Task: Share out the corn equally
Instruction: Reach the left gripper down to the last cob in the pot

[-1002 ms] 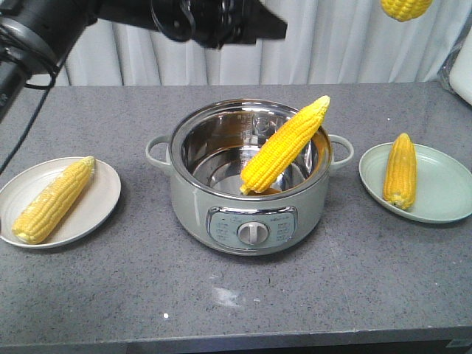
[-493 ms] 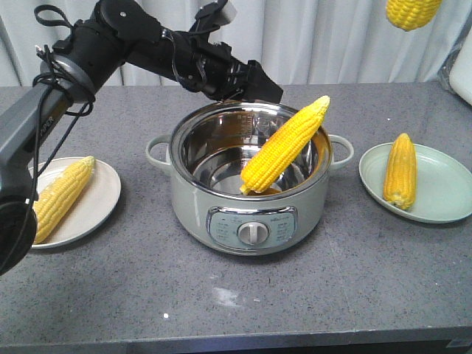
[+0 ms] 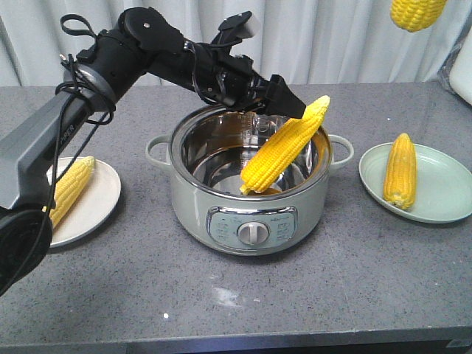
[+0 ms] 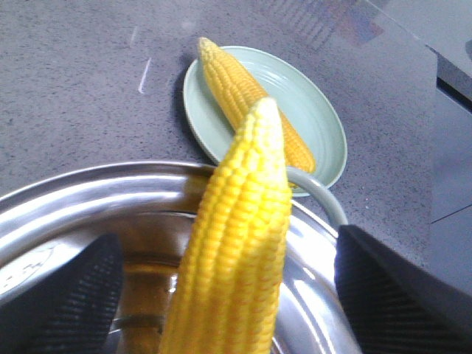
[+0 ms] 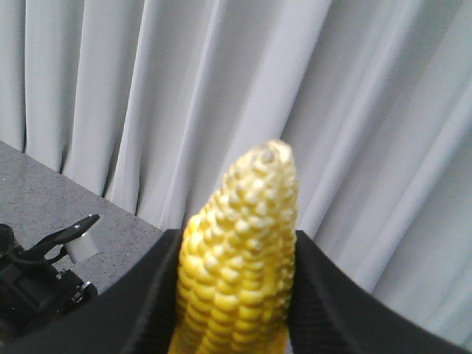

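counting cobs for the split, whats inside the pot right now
One corn cob leans inside the pot, base down near the steel floor, tip poking over the far right rim. The visible floor is otherwise bare; the strip behind the near wall is hidden.

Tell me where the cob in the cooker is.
Front view, centre: the cob leans in the electric pot, tip over its right rim, open left claw flanking it, green plate to its right.

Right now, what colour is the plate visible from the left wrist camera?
The plate is pale mint green, shown best in the left wrist view.
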You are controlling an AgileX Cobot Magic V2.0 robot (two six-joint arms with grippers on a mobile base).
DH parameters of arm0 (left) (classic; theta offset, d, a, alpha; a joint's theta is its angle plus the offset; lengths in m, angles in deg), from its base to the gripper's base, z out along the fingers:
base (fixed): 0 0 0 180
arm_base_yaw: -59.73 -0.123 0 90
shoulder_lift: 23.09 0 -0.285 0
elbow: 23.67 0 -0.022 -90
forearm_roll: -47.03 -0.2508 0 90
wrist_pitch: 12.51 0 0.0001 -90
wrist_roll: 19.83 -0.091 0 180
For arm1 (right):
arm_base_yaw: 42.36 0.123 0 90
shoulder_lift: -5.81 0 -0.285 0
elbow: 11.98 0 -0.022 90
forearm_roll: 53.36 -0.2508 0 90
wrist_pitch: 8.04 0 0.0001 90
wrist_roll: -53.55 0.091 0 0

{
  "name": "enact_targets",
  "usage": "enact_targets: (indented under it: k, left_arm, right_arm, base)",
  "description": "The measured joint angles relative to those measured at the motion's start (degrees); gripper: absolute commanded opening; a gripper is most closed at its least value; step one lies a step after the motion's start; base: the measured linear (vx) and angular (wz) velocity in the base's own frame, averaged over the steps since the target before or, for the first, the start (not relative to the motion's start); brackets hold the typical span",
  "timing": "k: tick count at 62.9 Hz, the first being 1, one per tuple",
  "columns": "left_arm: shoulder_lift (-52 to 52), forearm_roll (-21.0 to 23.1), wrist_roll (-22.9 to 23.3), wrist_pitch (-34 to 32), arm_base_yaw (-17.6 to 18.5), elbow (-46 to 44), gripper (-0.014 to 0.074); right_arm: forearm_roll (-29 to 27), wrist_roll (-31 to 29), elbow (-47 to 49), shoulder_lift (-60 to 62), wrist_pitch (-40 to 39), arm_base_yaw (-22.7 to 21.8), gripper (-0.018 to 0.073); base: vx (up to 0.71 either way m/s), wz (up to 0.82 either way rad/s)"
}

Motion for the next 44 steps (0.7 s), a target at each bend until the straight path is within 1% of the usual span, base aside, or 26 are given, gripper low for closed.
enact_targets:
  k: [17, 40, 44]
  left_arm:
    - [0.88, 0.0, -1.26, -0.06, 0.26, -0.12, 0.0573]
    - [1.99, -0.16, -1.81, 0.72, 0.26, -0.12, 0.0573]
    - [1.99, -0.2, -2.49, 0.9, 0.26, -0.12, 0.0573]
  right_arm:
    - [0.01, 0.0, 0.0, 0.0, 0.61, 0.0, -0.0006]
    - [0.11, 0.0, 0.0, 0.0, 1.31, 0.0, -0.0006]
    - [0.11, 0.0, 0.0, 0.0, 1.31, 0.0, -0.0006]
  base:
    - [0.0, 0.0]
    - [0.0, 0.0]
    - [0.0, 0.0]
